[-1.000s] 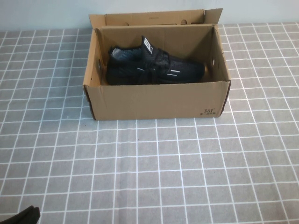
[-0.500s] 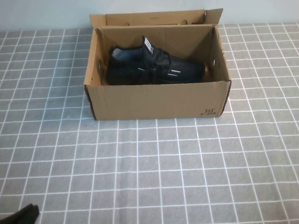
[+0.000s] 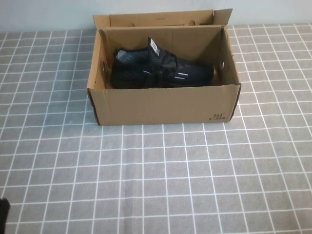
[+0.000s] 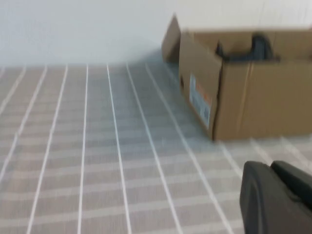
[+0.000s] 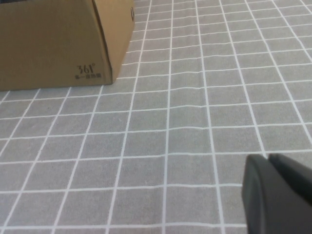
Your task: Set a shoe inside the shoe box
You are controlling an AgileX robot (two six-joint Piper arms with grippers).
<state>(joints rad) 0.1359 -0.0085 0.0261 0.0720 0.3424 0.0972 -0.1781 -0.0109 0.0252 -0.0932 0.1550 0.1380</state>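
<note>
The black knit sneaker (image 3: pixel 158 70) sits upright inside the open brown shoe box (image 3: pixel 161 105), heel tab up and toe toward the right wall. The box's lid flap (image 3: pixel 161 19) stands open at the back, and the "361" print (image 3: pixel 219 116) is at the front right corner. My left gripper (image 4: pixel 267 168) is shut and empty, low over the cloth well to the front left of the box; only a dark sliver of it shows in the high view (image 3: pixel 3 210). My right gripper (image 5: pixel 267 159) is shut and empty, low over the cloth to the front right of the box (image 5: pixel 53 44).
The table is covered by a grey cloth with a white grid (image 3: pixel 161 175). A pale wall (image 3: pixel 44 12) runs along the back edge. The box's left end carries a small label (image 4: pixel 200 97).
The left gripper has drawn back toward the bottom left corner of the high view and is almost out of it. The shoe and box have not moved.
</note>
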